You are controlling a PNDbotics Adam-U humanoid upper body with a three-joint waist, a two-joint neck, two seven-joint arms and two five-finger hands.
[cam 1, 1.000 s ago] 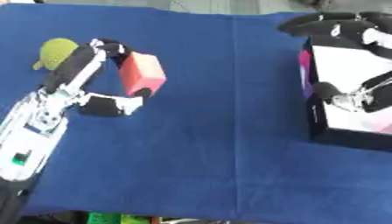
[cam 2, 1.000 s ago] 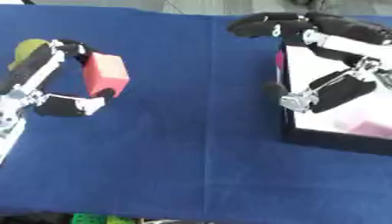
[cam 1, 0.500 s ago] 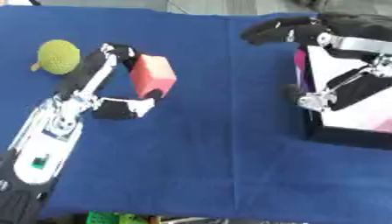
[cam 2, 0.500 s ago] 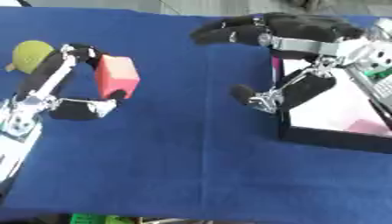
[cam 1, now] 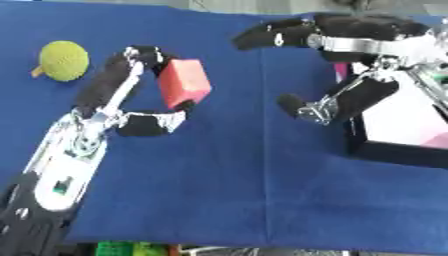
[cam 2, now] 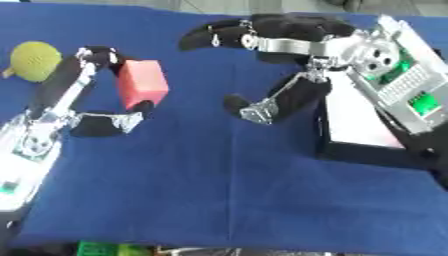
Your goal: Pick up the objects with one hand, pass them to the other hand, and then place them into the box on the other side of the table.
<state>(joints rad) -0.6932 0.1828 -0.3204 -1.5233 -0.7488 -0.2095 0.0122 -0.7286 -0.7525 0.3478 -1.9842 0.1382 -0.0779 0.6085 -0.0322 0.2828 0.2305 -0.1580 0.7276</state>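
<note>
Clearly, the small red-orange rectangular block [cam 1: 184, 82] sits left of centre in the upper half of the frame, held above the blue cloth-covered table [cam 1: 227, 190] with one flat face turned toward the camera and its long side tilted slightly. The robot's left hand [cam 1: 131, 100], black with silver links, comes up from the lower left corner and pinches this block: its fingers arch over the top and meet the block's upper left edge, while the thumb curls in from below and presses the lower edge. Across a strip of bare blue cloth, the robot's right hand [cam 2: 280, 65] reaches in from the upper right, spread wide and holding nothing, its dark fingers stretched leftward along the top of the frame and its thumb hanging down toward the middle; its fingertips are near the block but clearly apart from it. Behind that hand, at the right edge of the frame, stands a black-walled box [cam 1: 394, 150] with a pale white inside, where a patch of pink shows in the lower corner, though what it is cannot be told. Far to the upper left, beyond the left hand, a yellow-green knitted ball-shaped fruit [cam 1: 63, 60] with a small stalk lies on the cloth, well apart from the block.
</note>
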